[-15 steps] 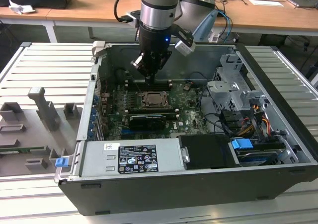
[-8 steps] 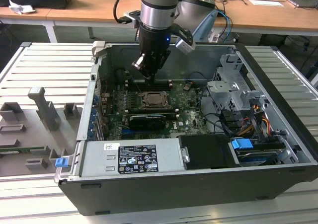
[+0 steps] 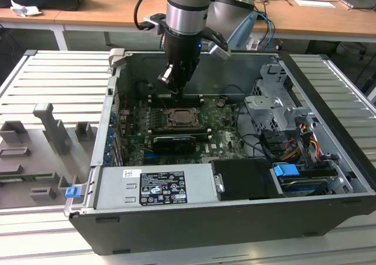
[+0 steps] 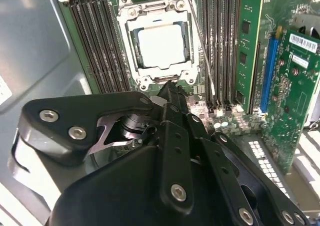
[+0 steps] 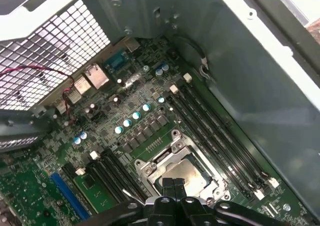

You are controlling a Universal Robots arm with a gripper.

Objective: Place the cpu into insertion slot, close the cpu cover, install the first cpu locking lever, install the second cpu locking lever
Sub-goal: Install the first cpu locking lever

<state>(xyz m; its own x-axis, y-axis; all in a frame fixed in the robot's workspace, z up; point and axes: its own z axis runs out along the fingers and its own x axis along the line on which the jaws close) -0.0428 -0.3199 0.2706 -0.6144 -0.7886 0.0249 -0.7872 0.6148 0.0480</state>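
Note:
The cpu (image 4: pixel 160 44) lies flat in the insertion slot (image 4: pixel 124 13) on the green board, its pale metallic face showing. Over it the silvery cpu cover (image 4: pixel 156 75) lies down, framing the chip through its cut-out. A thin metal locking lever (image 4: pixel 203 50) runs along one side of the socket. My gripper (image 4: pixel 169 88) hovers just above the socket's edge, fingers shut together with nothing between them. In the exterior view the gripper (image 3: pixel 176 87) hangs inside the open case above the socket (image 3: pixel 178 118). The first wrist view shows the gripper (image 5: pixel 173 185) right over the cpu (image 5: pixel 192 173).
Long black memory slots (image 4: pixel 95 40) flank the socket on both sides. A black card (image 3: pixel 171 141) sits in front of it. The power supply (image 3: pixel 155 185), a drive cage (image 3: pixel 273 103) with cables and the case walls (image 5: pixel 250 60) close in the work area.

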